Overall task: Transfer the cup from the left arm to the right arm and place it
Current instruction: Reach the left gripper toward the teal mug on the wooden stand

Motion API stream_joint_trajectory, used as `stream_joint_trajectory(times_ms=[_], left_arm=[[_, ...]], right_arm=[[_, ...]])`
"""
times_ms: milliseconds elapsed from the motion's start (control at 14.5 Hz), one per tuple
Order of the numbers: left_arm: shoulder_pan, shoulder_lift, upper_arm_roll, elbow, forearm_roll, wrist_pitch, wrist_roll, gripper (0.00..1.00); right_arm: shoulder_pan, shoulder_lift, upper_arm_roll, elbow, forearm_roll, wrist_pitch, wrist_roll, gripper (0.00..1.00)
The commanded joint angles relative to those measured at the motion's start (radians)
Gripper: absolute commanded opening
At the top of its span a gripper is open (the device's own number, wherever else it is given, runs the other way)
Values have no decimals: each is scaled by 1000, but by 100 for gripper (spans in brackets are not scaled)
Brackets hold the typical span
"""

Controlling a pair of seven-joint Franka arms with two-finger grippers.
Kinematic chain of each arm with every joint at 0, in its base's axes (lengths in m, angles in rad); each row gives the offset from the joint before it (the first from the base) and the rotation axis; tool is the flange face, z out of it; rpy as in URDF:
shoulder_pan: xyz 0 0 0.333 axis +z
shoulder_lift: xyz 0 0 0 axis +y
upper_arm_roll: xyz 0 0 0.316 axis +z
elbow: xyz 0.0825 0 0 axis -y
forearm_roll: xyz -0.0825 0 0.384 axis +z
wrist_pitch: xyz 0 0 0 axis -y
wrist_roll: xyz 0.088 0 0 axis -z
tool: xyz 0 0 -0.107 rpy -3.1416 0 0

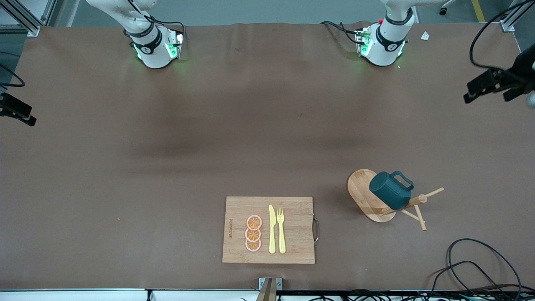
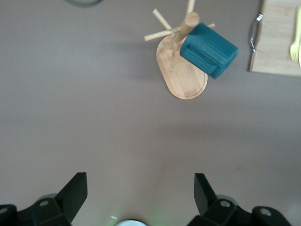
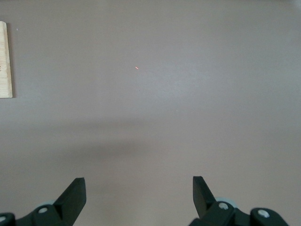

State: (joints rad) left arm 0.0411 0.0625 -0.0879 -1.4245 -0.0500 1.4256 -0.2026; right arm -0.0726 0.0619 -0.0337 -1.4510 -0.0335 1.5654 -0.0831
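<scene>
The left gripper (image 2: 136, 200) is held wide and empty over bare table; the cup (image 2: 208, 49) hangs tilted on the peg rack (image 2: 181, 75), well ahead of its fingers. The right gripper (image 3: 136, 200), equally wide, waits.

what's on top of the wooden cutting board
On the cutting board lie three orange slices in a row, with a yellow knife and a yellow fork beside them. Whatever lies under the board is covered.

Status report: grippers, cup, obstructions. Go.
Left gripper and right gripper open, empty, over bare table. Cup hanging on peg rack. Nothing blocking.
</scene>
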Motion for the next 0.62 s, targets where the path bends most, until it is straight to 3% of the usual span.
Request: stream_joint_trajectory(times_ms=[0,551], left_arm=[[-6,65,0,12,-59,15,-221,100],[-15,250,-4,4,-166,292,-683,100]], right_arm=[[-9,-20,5,-17,9,2,-12,100],[-10,-20,3,-19,9,1,-12,100]])
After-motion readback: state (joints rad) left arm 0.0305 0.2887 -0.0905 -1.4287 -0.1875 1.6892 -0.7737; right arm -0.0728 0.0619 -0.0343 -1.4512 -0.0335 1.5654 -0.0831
